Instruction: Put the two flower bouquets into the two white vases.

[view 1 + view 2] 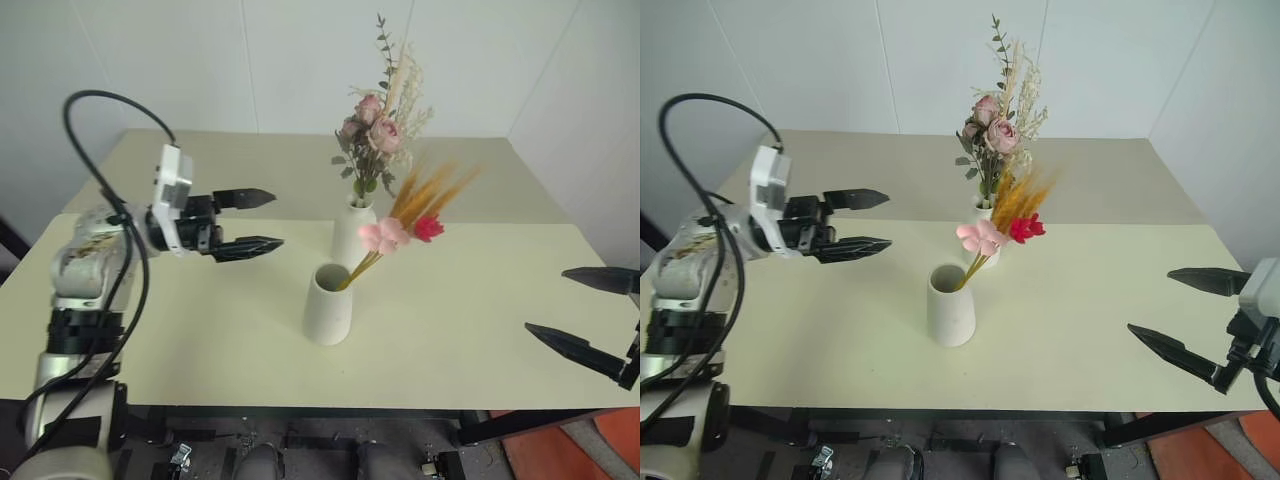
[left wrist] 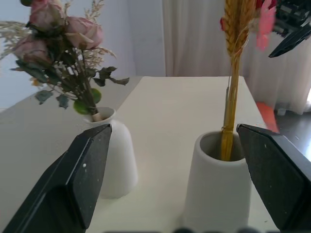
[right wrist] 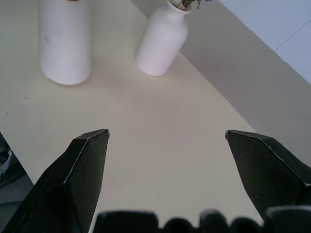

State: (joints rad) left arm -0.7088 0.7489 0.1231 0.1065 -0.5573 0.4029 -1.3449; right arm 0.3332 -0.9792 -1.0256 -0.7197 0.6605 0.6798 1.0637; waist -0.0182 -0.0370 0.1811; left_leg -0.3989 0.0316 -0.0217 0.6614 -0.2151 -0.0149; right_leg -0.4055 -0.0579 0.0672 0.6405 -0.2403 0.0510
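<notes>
Standing near the middle of the pale table [image 1: 200, 330], the cone vase [image 1: 328, 305] is seen with the slim bouquet [image 1: 405, 228] set inside it, the orange-yellow stalks leaning up and toward the right side, with small pink and red blooms partway along them. Just behind it, the bottle vase [image 1: 352, 232] is seen upright with the rose bouquet [image 1: 378, 135] held in its narrow neck, pink roses, dried grasses and green leaves rising well above the rim. The two vases are placed close together but are not seen to touch. The left gripper [image 1: 258, 222] is held above the table to the left of the vases, pointed level toward them, its two black fingers spread wide with nothing between them; in the left wrist view both vases are framed between those fingers, and the stalks are seen to enter the cone vase's mouth. A black cable [image 1: 100, 110] is looped over the left arm. The right gripper [image 1: 585, 315] is held at the table's near right edge, well apart from the vases, its fingers also spread wide and empty; in the right wrist view bare table is seen between them, with the two vases farther off.
</notes>
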